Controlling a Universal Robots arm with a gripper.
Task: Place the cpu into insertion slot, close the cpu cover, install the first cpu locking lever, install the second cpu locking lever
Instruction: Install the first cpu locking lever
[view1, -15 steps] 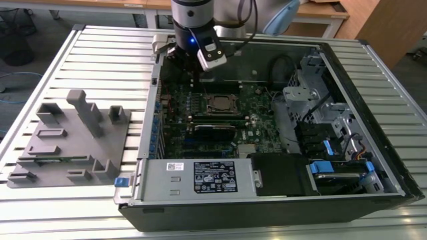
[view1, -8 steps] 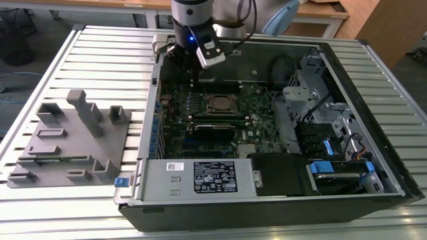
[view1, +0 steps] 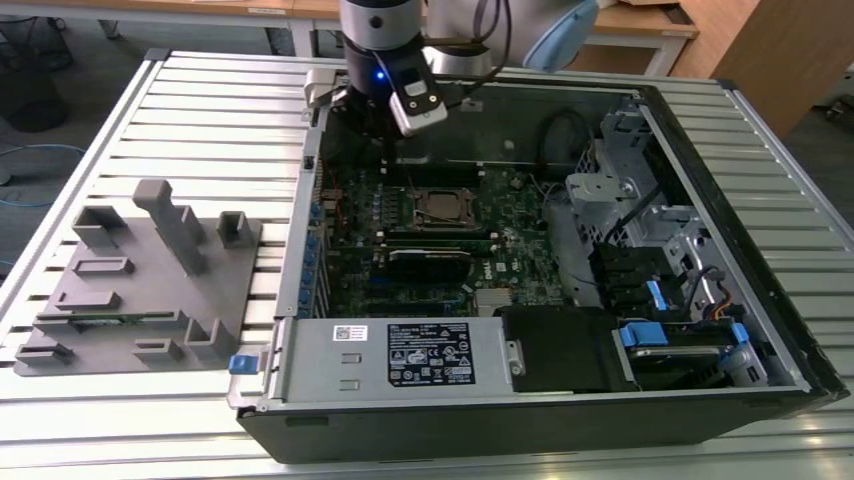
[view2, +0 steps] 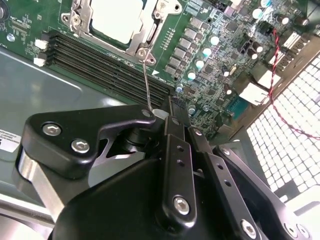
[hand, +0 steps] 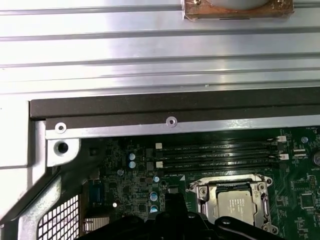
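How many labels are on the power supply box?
2. A small white label sits towards the exterior view's left on the power supply box; a larger black label is beside it, nearer the middle. Its other faces are hidden.

Black gripper (view2: 167, 114) here, jointed links dotted with silver hex screws (view2: 181, 204). Above the gripper there's a grey arm (view1: 380, 18), a blue light (view1: 379, 72) glowing, a pale-blue cap (view1: 561, 35), a black cable (view1: 498, 30), and a white camera box (view1: 422, 105).
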